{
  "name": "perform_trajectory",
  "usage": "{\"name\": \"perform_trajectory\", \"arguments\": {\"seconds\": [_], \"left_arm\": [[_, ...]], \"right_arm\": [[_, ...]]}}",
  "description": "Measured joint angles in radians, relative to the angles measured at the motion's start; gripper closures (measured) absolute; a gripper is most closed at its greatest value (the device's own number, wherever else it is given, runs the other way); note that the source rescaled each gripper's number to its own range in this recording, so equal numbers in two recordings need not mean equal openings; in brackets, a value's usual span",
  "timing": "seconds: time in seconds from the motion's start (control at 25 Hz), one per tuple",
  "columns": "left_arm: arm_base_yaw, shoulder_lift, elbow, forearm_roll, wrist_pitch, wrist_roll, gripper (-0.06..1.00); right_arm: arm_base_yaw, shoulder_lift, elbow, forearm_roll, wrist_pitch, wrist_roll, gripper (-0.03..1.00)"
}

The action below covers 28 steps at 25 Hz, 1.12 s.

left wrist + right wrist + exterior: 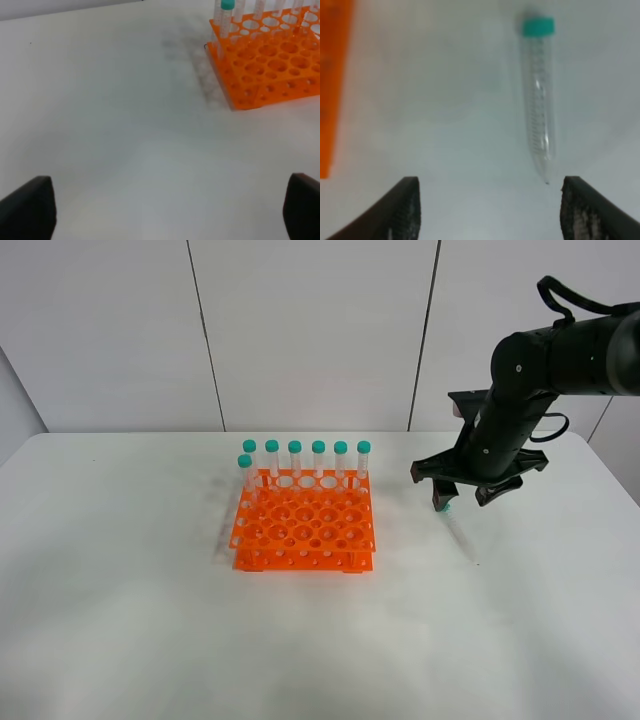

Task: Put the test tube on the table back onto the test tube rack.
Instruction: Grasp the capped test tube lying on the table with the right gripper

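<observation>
The test tube (460, 535) lies flat on the white table (150, 620), to the right of the orange test tube rack (305, 530), teal cap toward the back. My right gripper (463, 495) hovers open just above its cap end. In the right wrist view the test tube (538, 95) lies ahead of the open right gripper (490, 200), nearer one finger, untouched, with the rack's edge (332, 85) at the side. My left gripper (165, 210) is open and empty over bare table, with the rack (270, 65) ahead of it.
Several identical teal-capped tubes (318, 462) stand upright along the rack's back row, and one more (246, 475) stands at its left side. The left arm does not show in the exterior high view. A white panelled wall stands behind the table.
</observation>
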Motion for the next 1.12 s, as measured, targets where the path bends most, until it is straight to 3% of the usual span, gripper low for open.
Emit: {"name": "perform_trajectory", "arguments": {"seconds": [0.36,0.68,1.12], "left_arm": [[0.0,0.0,0.0,0.0,0.0,0.0,-0.05],[0.0,0.0,0.0,0.0,0.0,0.0,-0.05],[0.0,0.0,0.0,0.0,0.0,0.0,-0.05]], "right_arm": [[-0.1,0.033,-0.002,0.002,0.023,-0.087,0.19],[-0.103,0.114,-0.003,0.022,0.044,-0.129,0.19],[-0.103,0.198,-0.027,0.045,-0.034,-0.156,0.19]]}}
